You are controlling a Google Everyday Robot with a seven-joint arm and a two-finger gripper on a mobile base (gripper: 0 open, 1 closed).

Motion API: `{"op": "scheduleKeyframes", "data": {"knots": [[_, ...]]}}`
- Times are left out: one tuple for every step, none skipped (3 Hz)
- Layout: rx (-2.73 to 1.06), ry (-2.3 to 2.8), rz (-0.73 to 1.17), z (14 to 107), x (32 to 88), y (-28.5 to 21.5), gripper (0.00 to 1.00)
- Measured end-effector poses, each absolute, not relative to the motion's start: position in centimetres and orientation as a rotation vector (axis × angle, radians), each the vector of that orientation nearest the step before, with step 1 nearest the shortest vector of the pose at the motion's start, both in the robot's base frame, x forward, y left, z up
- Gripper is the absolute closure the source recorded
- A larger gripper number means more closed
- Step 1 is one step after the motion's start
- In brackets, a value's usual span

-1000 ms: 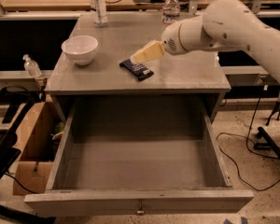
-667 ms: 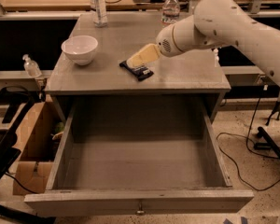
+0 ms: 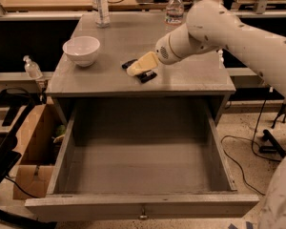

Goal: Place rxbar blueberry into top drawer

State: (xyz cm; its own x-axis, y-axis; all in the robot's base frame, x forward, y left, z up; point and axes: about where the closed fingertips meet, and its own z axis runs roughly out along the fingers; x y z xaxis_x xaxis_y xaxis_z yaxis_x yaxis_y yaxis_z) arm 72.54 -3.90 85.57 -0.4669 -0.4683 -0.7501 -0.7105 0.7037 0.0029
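pincer [image 3: 139, 67] over rxbar blueberry [image 3: 147, 77] | bowl [image 3: 81, 50] well apart | top drawer [image 3: 142, 168] open wide

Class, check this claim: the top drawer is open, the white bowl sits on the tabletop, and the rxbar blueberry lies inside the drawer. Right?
Wrong on the bar: the camera view shows the rxbar blueberry on the tabletop under the gripper, not inside the top drawer. The open drawer and the white bowl are as stated.

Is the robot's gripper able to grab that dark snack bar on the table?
Probably yes. The gripper is right over the rxbar blueberry on the tabletop, with nothing between them. The white bowl sits well off to the side.
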Motion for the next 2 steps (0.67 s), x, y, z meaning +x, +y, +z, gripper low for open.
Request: {"op": "scheduleKeyframes", "data": {"knots": [[-0.89, 2.198, 0.412, 83.3, 72.3, -3.0, 0.0], [-0.916, 2.221, 0.446, 81.0, 72.0, -0.5, 0.03]]}}
